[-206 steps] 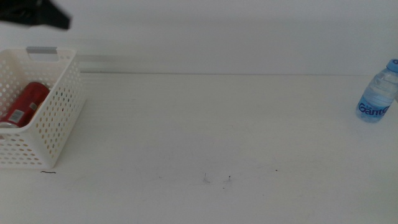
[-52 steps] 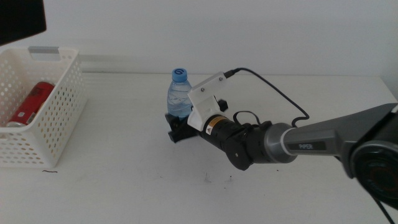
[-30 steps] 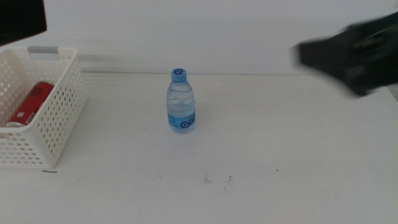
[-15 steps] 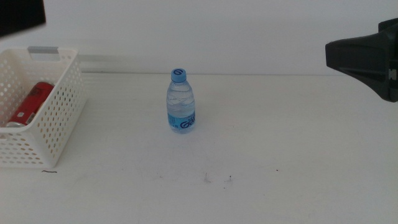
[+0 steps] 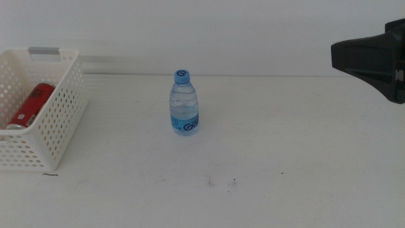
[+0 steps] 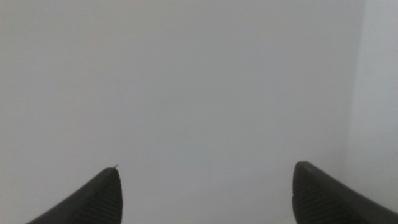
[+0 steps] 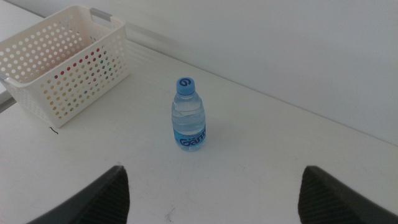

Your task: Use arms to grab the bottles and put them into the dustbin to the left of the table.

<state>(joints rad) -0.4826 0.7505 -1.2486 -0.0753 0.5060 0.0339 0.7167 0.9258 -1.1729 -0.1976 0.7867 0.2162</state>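
Note:
A clear water bottle (image 5: 184, 104) with a blue cap and label stands upright in the middle of the white table (image 5: 285, 139). Nothing touches it. The white perforated dustbin (image 5: 54, 126) sits at the table's left edge with a red cola can (image 5: 28, 104) lying inside. My right arm (image 5: 373, 60) hangs high at the right, far from the bottle. In the right wrist view the right gripper (image 7: 214, 193) is open, looking down on the bottle (image 7: 188, 115) and dustbin (image 7: 68, 81). The left gripper (image 6: 205, 186) is open and faces a blank white surface; it is out of the middle view.
A white wall runs behind the table. A few dark specks (image 5: 221, 182) mark the tabletop in front of the bottle. A grey bar (image 5: 44, 52) sits on the dustbin's far rim.
The right gripper set the water bottle down mid-table and pulled back up to the right. The dark shape of the left arm at the top left has gone from the middle view.

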